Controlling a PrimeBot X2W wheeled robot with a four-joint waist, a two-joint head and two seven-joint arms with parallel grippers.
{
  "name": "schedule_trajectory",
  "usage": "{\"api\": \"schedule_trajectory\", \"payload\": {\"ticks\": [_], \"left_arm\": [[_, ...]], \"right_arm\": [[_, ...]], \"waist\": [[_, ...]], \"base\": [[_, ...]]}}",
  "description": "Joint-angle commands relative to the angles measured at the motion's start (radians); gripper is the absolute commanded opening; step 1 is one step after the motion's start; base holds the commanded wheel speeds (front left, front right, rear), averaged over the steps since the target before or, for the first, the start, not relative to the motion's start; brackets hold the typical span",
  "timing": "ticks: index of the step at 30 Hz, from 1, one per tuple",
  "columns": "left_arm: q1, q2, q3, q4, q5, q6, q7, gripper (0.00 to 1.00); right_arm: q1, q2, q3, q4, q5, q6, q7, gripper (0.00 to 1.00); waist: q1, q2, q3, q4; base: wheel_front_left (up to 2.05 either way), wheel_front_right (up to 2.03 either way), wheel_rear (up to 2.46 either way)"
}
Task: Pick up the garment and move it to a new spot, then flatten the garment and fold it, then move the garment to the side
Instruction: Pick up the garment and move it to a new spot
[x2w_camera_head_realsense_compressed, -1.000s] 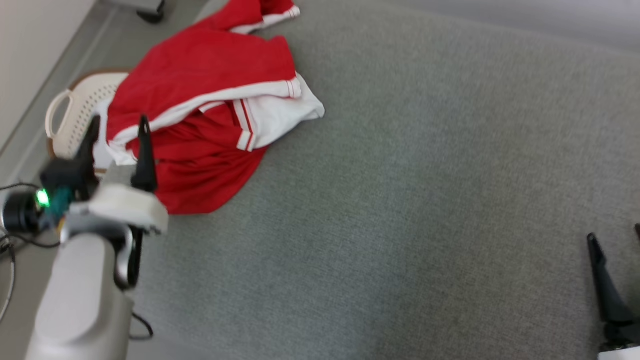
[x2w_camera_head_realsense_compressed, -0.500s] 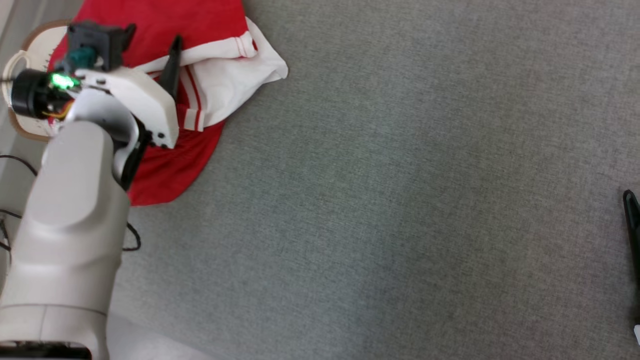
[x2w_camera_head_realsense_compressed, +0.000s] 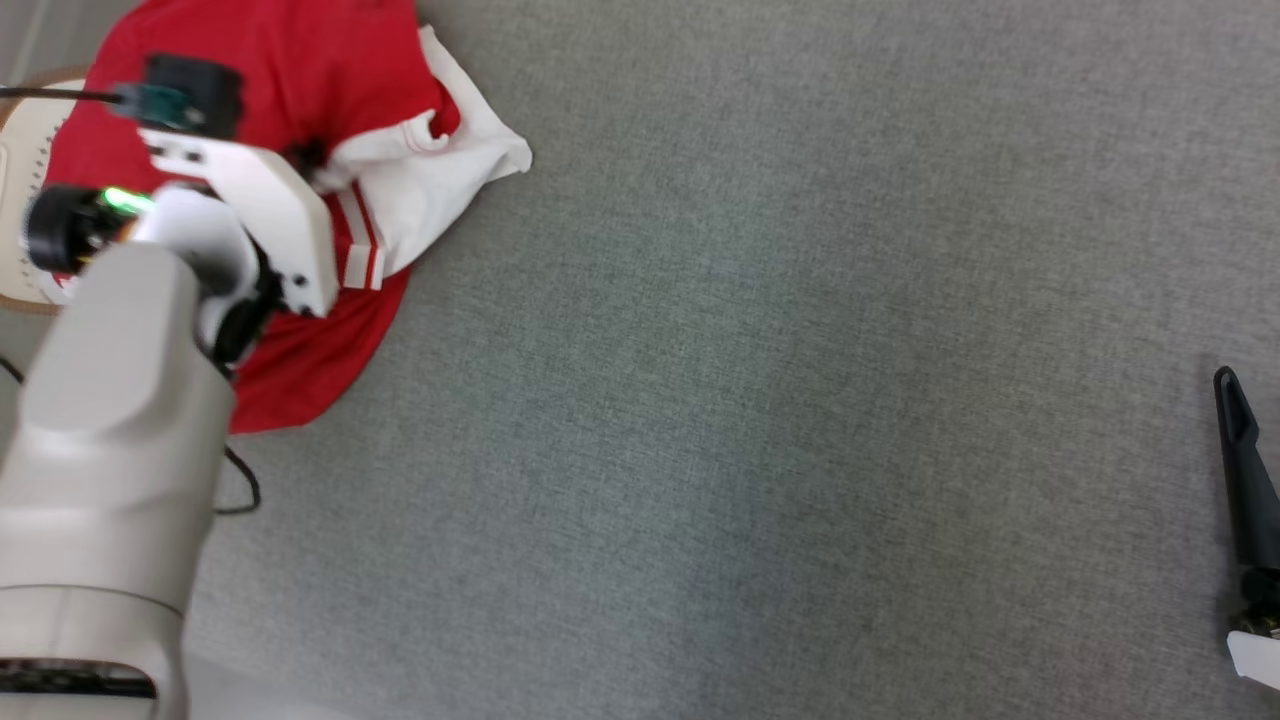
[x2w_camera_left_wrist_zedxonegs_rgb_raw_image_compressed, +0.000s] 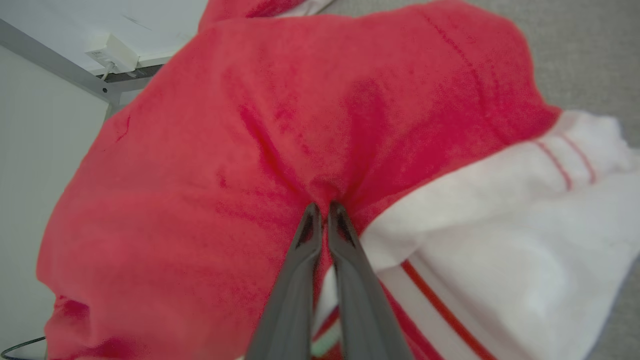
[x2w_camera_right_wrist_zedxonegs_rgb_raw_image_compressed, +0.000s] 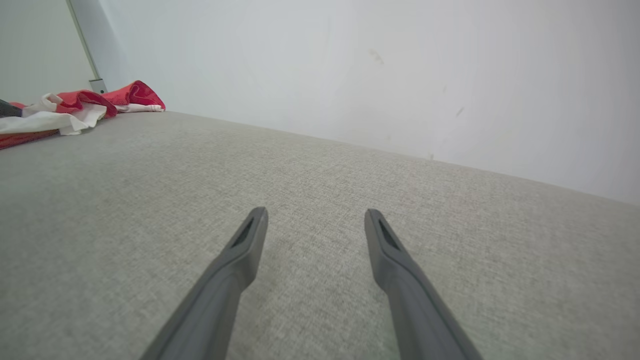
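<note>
Garment (x2w_camera_left_wrist_zedxonegs_rgb_raw_image_compressed: 225, 150) in tight pinch of left gripper (x2w_camera_left_wrist_zedxonegs_rgb_raw_image_compressed: 322, 207) (right gripper (x2w_camera_right_wrist_zedxonegs_rgb_raw_image_compressed: 315, 220) wide, well away).

A: Is any lettering, label or number to be read?
B: None can be read. On the red fabric garment with white striped panels (x2w_camera_left_wrist_zedxonegs_rgb_raw_image_compressed: 250, 125) only plain red stripes are seen.
A: And on the small white box (x2w_camera_left_wrist_zedxonegs_rgb_raw_image_compressed: 112, 52) beside the grey rail (x2w_camera_left_wrist_zedxonegs_rgb_raw_image_compressed: 55, 62)?
B: Too small and blurred to be told.

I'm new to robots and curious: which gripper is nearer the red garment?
Left. The left gripper is shut on a fold of the garment; the right gripper stands open over grey fabric, well away from it.
</note>
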Motion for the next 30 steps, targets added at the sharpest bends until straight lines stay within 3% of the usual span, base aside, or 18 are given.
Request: {"api": "schedule_trajectory", "payload": {"ticks": [1, 9, 16, 24, 30], "left_arm": [[-0.031, 0.027, 0.020, -0.017, -0.017, 0.002, -0.022, 0.00], [-0.057, 0.079, 0.066, -0.090, -0.056, 0.014, -0.070, 0.00], [-0.022, 0.114, 0.043, -0.235, -0.086, 0.005, -0.025, 0.00], [0.061, 0.112, -0.008, -0.538, -0.196, 0.001, 0.077, 0.00], [0.156, 0.086, -0.107, -0.846, -0.385, 0.000, 0.222, 0.00]], "right_arm": [[0.050, 0.012, 0.004, 0.091, 0.001, -0.007, 0.015, 1.00], [0.065, 0.080, 0.032, 0.118, 0.008, -0.005, 0.003, 1.00], [0.097, 0.153, 0.037, 0.123, 0.009, -0.005, 0.002, 1.00], [0.148, 0.212, 0.031, 0.130, 0.006, -0.005, 0.002, 1.00], [0.151, 0.235, 0.025, 0.121, 0.002, -0.005, 0.001, 1.00]], "waist": [[0.0000, 0.0000, -0.027, -0.014], [0.0000, 0.0000, -0.152, -0.046], [0.0000, 0.0000, -0.292, -0.088], [0.0000, 0.0000, -0.419, -0.164], [0.0000, 0.0000, -0.453, -0.237]], "base": [[0.00, 0.00, 0.00], [0.00, 0.00, 0.00], [0.00, 0.00, 0.00], [0.00, 0.00, 0.00], [0.00, 0.00, 0.00]]}}
